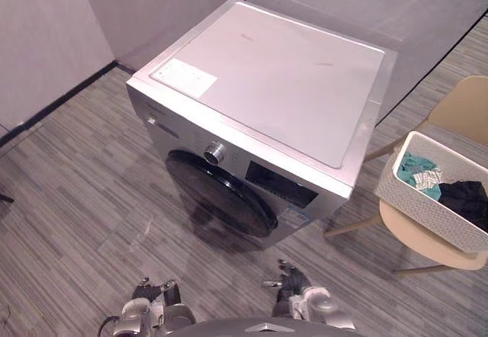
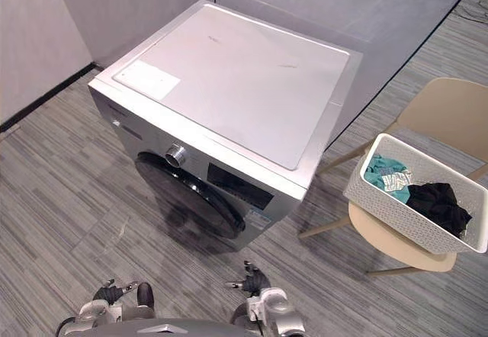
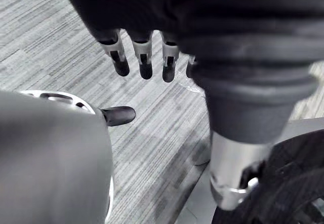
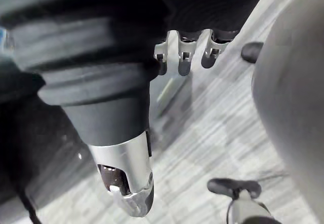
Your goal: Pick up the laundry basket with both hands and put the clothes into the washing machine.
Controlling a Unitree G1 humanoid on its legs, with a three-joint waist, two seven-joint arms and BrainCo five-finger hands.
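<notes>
A white perforated laundry basket (image 1: 424, 200) sits on a beige chair (image 1: 462, 108) at the right. It holds a teal garment (image 1: 418, 171) and a black garment (image 1: 467, 198). The silver washing machine (image 1: 267, 78) stands in the middle with its dark round door (image 1: 217, 192) closed. My left hand (image 1: 149, 299) and right hand (image 1: 297, 285) hang low at the near edge, well short of the basket and the machine. The left wrist view shows relaxed fingers (image 3: 144, 57) over bare floor. The right hand's fingers (image 4: 185, 57) are likewise straight and hold nothing.
Grey partition walls (image 1: 46, 32) close in behind and to the left of the machine. Striped grey floor (image 1: 84, 200) stretches in front of the machine and between it and the chair. The chair's legs (image 1: 354, 226) splay toward the machine's right corner.
</notes>
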